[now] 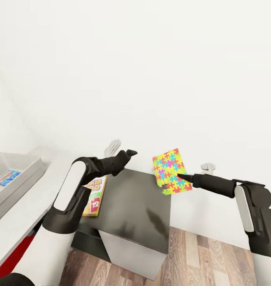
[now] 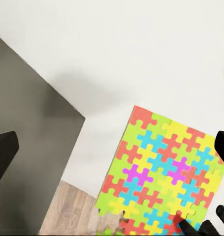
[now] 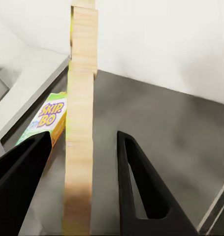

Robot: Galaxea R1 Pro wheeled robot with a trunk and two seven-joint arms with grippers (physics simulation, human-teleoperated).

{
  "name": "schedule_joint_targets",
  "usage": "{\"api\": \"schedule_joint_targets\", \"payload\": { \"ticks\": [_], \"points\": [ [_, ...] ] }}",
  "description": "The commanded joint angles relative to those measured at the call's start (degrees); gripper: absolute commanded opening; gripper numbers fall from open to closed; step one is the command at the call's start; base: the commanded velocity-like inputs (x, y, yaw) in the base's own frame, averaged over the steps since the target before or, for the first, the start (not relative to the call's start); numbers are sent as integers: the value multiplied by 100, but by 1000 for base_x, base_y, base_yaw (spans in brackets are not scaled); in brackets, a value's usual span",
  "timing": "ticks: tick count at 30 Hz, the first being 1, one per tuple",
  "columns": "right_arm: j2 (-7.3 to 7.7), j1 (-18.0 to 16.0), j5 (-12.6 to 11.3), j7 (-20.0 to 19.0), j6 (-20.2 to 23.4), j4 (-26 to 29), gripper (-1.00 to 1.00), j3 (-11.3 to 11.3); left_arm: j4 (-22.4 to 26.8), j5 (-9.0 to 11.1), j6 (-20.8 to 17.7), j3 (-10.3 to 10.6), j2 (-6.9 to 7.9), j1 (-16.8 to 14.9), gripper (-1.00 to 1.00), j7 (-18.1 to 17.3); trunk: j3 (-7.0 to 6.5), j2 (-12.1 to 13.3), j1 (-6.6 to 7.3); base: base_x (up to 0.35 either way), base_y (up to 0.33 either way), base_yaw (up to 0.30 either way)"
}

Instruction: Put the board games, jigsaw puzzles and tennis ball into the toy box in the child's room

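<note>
While the right gripper (image 1: 179, 175) held one jigsaw puzzle (image 1: 171, 171) up in the air past the dark desk section (image 1: 131, 206), at about two o'clock from its top, the head view showed the patterned face, and the right wrist view showed its plain tan edge (image 3: 81, 123) standing between the two black fingers (image 3: 141, 191), spread only as wide as the box. From that wrist view I could not tell whether both fingers touched it. The left gripper (image 1: 129, 153) hung above the desk at eleven o'clock, its fingers apart, holding nothing. One SKIP-BO box (image 1: 94, 194) lay flat at nine o'clock. One toy box (image 1: 16, 178) sat on the light desk, a blue item (image 1: 6, 177) inside.
</note>
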State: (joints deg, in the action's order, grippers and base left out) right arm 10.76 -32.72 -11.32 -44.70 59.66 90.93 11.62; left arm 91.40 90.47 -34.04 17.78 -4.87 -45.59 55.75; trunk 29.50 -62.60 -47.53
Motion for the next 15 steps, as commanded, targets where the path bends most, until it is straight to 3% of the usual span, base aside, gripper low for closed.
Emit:
{"api": "schedule_joint_targets", "payload": {
  "ticks": [1,3,6,11,14,15],
  "points": [
    [75,59,-27,-17,34,61,-100,33,1,19,-20,62,-31,-50,100,50,-13,38,22,0,0,0],
    [188,137,-52,-24,34,121,-100,52,-5,-1,-23,125,-73,-120,100,60,-48,118,66,0,0,0],
    [230,165,-61,-31,34,145,-100,76,-2,-9,-21,163,-94,-171,100,71,-102,238,132,0,0,0],
    [232,169,-65,-30,34,160,-100,315,65,-16,-49,178,49,-178,100,85,-192,439,242,0,0,0],
    [227,185,-61,-27,34,161,-100,345,73,-19,-64,153,490,-52,100,0,-246,559,308,0,0,0],
    [223,177,-39,-19,34,161,-100,341,76,-9,-65,40,1007,79,100,-208,-264,599,330,0,0,0]
  ]
}}
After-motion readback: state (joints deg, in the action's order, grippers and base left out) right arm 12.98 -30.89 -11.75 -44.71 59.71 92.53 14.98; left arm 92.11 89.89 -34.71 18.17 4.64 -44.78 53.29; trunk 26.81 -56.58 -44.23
